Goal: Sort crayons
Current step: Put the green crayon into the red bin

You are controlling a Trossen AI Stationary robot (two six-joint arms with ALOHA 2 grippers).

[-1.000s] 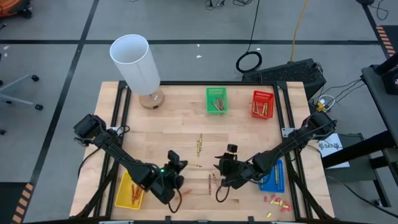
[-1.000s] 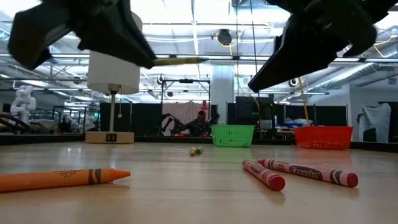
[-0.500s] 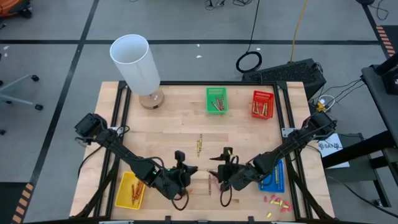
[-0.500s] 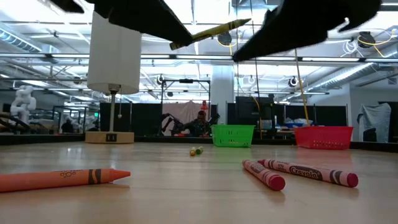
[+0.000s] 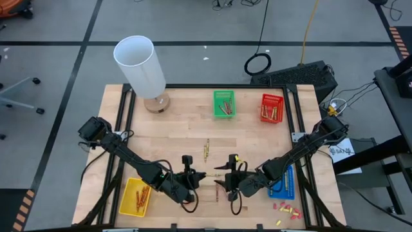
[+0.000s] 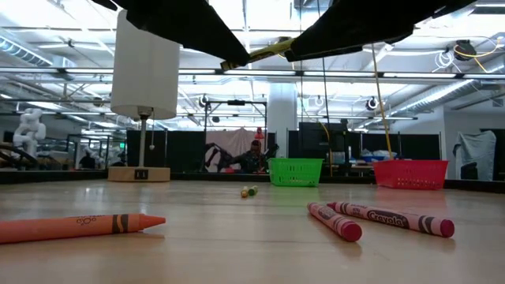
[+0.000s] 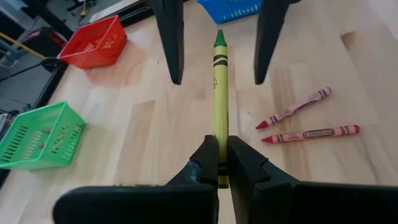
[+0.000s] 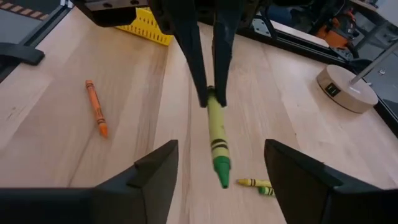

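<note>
Yellow-green is the colour of the crayon (image 7: 219,106) that you will find clamped by its blunt end in the left hand (image 7: 218,163), lifted clear of the wooden desk (image 5: 174,129). Check the left wrist view: both fingers are clenched on the paper wrap, and the pointed green tip extends forward between the two fingers of the right hand (image 8: 217,168). Confirm in the right wrist view that the right hand stands released, fingers wide apart, one on each side of the crayon tip and touching neither side.

Take the white lamp (image 5: 140,67) at the desk's back corner as your landmark. Both hands meet at the front middle of the desk, well away from the lamp, on the edge opposite it. Two red crayons (image 6: 379,218) lie on the desk under the hands. An orange crayon (image 6: 79,227) lies near the same front edge, on the lamp's side. Two more yellow-green crayons (image 5: 206,150) lie between the hands and the lamp's edge of the desk.

Along the lamp's edge you will see a green basket (image 5: 224,104) and, farther from the lamp, a red basket (image 5: 272,107), both holding crayons. A yellow basket (image 5: 135,196) sits at the front corner on the lamp's side, and a blue basket (image 5: 285,182) at the opposite front corner.
</note>
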